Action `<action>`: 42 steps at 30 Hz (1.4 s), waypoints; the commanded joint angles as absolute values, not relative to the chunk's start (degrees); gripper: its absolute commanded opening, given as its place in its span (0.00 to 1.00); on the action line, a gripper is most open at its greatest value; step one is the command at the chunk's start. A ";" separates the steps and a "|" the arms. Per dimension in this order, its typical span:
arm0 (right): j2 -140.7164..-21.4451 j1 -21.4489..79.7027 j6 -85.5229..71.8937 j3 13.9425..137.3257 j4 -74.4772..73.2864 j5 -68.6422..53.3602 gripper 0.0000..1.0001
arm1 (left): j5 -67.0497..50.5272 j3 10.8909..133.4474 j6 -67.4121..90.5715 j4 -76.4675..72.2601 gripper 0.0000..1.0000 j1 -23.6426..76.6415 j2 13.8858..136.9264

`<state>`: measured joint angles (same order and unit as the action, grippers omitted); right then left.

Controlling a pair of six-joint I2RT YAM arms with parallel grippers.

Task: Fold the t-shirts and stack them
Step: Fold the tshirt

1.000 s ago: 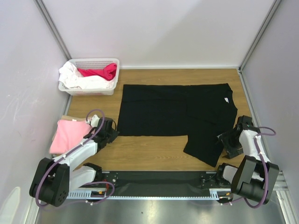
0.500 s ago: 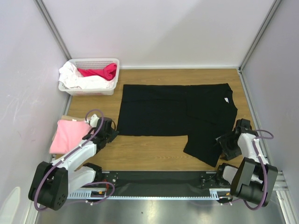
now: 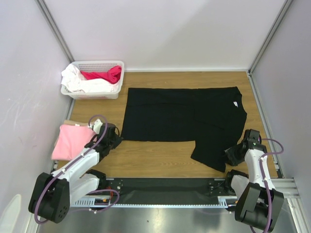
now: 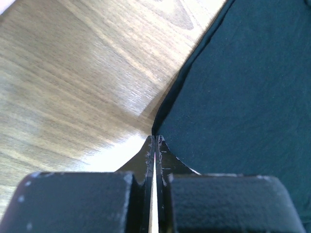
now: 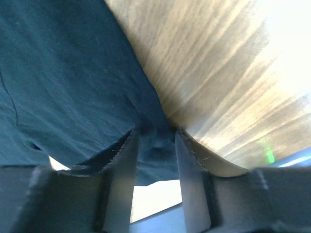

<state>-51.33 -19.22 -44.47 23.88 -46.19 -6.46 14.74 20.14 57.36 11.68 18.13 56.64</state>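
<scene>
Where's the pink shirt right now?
Top view: the folded light pink cloth t-shirt lies at the table's left edge, just left of the left gripper, in front of the white plastic basket.

A robotics lab test cell: plain white walls (image 3: 165,34) framed by metal posts (image 3: 53,26) box in a wooden counter (image 3: 160,160), and two robot arms (image 3: 77,162) are bolted to a rail (image 3: 160,186) along the bottom edge.

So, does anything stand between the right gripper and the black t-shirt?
Nothing visible does. The right gripper is at the black t-shirt, and the cloth's edge lies between its open jaws.
</scene>
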 commanded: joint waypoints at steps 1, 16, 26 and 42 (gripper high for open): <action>-51.94 -18.81 -43.95 22.68 -44.12 -7.29 0.33 | 15.12 18.99 56.07 10.28 0.00 17.67 54.93; -51.06 -18.81 -43.77 33.92 -45.44 -9.05 0.00 | 20.65 23.29 54.67 15.64 0.00 17.67 50.63; -59.85 -18.81 -43.33 44.46 -39.47 -11.95 0.00 | 22.41 28.91 54.84 16.00 0.00 17.58 55.72; -78.83 -21.36 -41.66 62.30 -31.64 -14.76 0.00 | 24.96 43.67 55.99 14.15 0.00 17.40 71.52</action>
<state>-76.01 -20.91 -42.87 57.60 -35.83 -14.04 22.55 39.35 55.53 16.80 17.93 68.84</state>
